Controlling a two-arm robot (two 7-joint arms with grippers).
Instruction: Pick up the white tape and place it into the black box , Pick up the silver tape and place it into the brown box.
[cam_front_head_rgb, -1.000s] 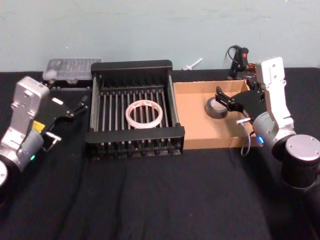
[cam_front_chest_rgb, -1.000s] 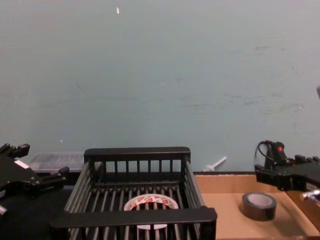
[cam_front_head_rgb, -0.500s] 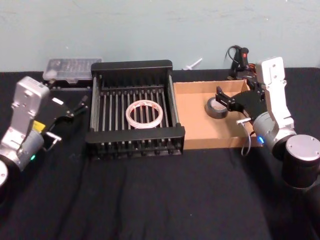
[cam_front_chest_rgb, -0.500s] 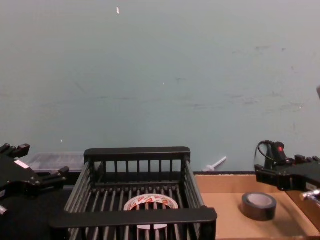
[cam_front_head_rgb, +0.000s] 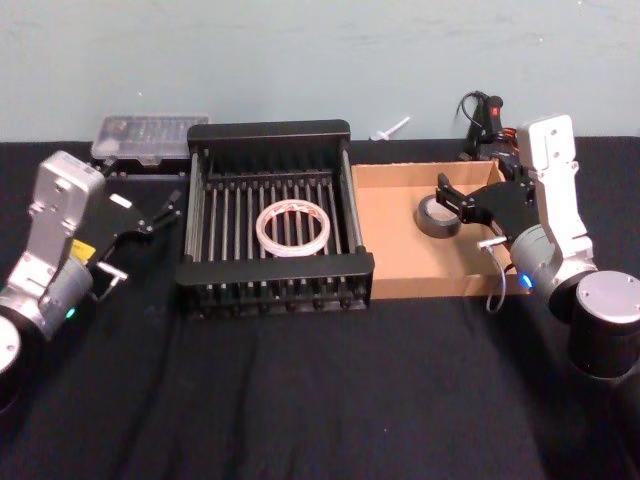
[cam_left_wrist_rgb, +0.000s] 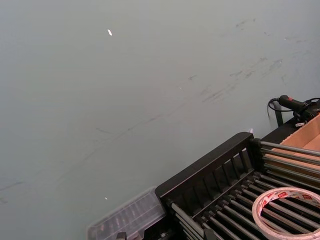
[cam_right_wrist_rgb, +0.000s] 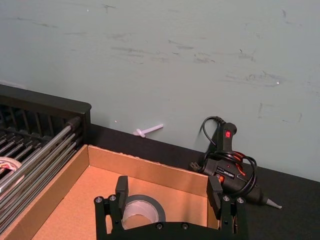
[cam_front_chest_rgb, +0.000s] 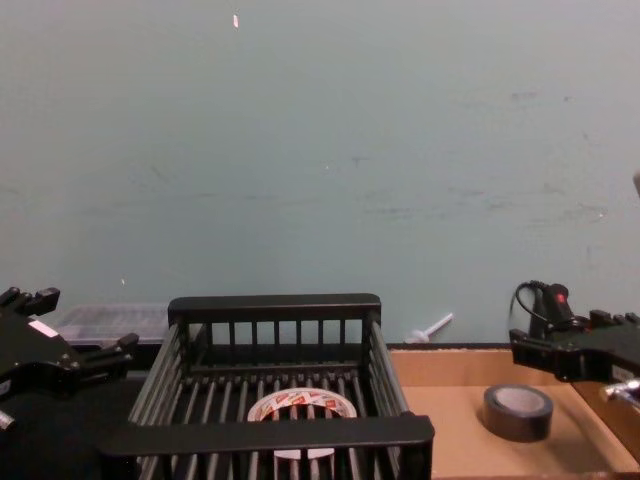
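Hardly anything has shifted over the last second: the white tape (cam_front_head_rgb: 293, 226) lies in the black box (cam_front_head_rgb: 274, 135), the silver tape (cam_front_head_rgb: 436, 216) in the brown box (cam_front_head_rgb: 400, 287), and the released right pincer (cam_front_head_rgb: 456, 198) and left pincer (cam_front_head_rgb: 160, 207) hold nothing, so both placements look done.

Left arm bent at the desk's left side, silver forearm angled up and inward. Left gripper (cam_front_head_rgb: 160, 212) points toward the robot's right, raised off the desk, fingers spread apart, holding nothing. Right arm bent at the desk's right side, white forearm upright, wrist turned inward. Right gripper (cam_front_head_rgb: 452, 197) points toward the robot's left, fingers (cam_right_wrist_rgb: 121, 187) spread wide and holding nothing. In the chest view both grippers sit low at the outer edges, left (cam_front_chest_rgb: 85, 362), right (cam_front_chest_rgb: 535, 352).
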